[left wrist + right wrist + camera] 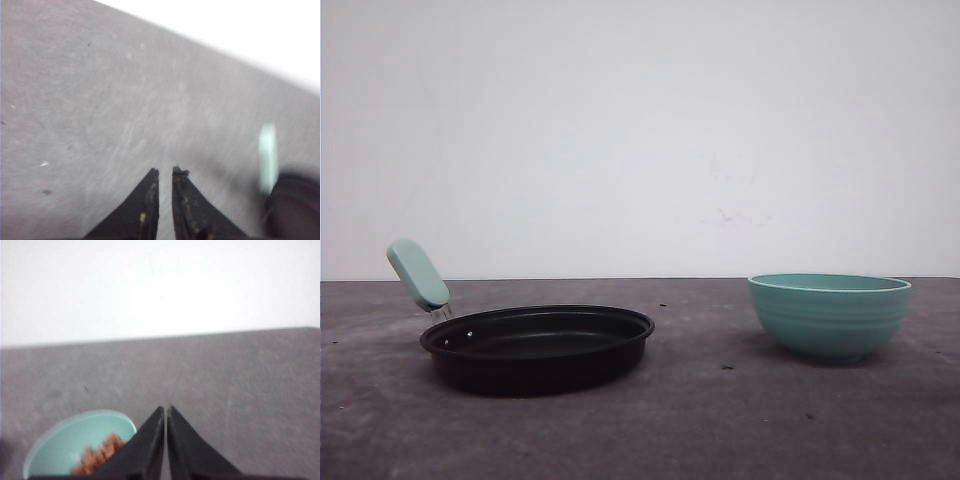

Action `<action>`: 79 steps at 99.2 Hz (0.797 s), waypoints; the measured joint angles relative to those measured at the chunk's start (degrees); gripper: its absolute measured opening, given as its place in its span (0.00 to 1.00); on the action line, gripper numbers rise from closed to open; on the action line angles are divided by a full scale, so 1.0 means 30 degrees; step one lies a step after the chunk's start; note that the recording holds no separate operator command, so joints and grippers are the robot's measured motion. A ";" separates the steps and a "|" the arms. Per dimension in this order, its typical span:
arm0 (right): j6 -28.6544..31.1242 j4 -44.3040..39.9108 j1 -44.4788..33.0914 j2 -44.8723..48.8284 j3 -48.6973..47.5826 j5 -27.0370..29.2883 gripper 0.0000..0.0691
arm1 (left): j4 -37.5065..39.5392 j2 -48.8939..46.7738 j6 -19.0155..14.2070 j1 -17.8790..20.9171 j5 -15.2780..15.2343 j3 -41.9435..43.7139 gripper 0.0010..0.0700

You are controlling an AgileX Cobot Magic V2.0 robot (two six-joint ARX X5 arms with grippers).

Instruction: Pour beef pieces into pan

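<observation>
The black pan [538, 345] sits on the left of the table, its mint-green handle [417, 273] pointing up and back to the left. The beef pieces [100, 455] lie as reddish-brown chunks inside a teal bowl [830, 315] on the right. In the right wrist view my right gripper [165, 407] is shut with nothing in it, just beside that bowl [65, 440]. My left gripper [165, 171] hangs over bare table, its fingers almost together and holding nothing. A blurred pan handle [267, 157] and the pan's dark rim [292, 205] lie off to one side of it.
The grey table top [700, 420] runs back to a plain white wall [640, 130]. A few small dark specks [727, 366] lie between the pan and the bowl.
</observation>
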 joint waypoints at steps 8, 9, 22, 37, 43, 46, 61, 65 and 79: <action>0.1311 0.0780 0.0007 0.0000 0.0000 -0.0007 0.01 | 0.0109 0.0000 -0.1588 0.0000 -0.0168 0.0000 0.02; 0.1472 0.0852 0.0007 0.0000 0.0000 -0.0007 0.01 | 0.0095 0.0000 -0.1756 0.0000 -0.0168 0.0000 0.02; 0.3242 0.1523 0.0007 0.0000 0.0000 -0.0117 0.01 | -0.0262 0.0000 -0.2849 0.0000 0.0794 0.0000 0.02; 0.4401 0.1217 0.0007 0.0007 0.0619 -0.0517 0.01 | -0.0277 0.0000 -0.3213 0.0000 0.1180 0.0000 0.02; 0.4539 0.0517 0.0007 0.0044 0.1581 -0.0510 0.01 | -0.0277 0.0000 -0.3228 0.0000 0.1180 0.0000 0.02; 0.4539 0.0153 0.0007 0.0066 0.2193 -0.0510 0.01 | -0.0277 0.0000 -0.3228 0.0000 0.1188 0.0000 0.02; 0.3759 -0.1690 0.0007 0.0692 0.5581 -0.0474 0.01 | -0.0182 0.0000 -0.3585 0.0000 0.1566 0.0000 0.02; 0.3417 -0.1967 0.0007 0.1071 0.6462 -0.0466 0.01 | -0.0175 0.0000 -0.3672 0.0000 0.1778 0.0000 0.02; 0.2106 -0.2557 0.0007 0.2572 0.9785 -0.0459 0.01 | -0.0175 0.0000 -0.3745 0.0000 0.2069 0.0000 0.02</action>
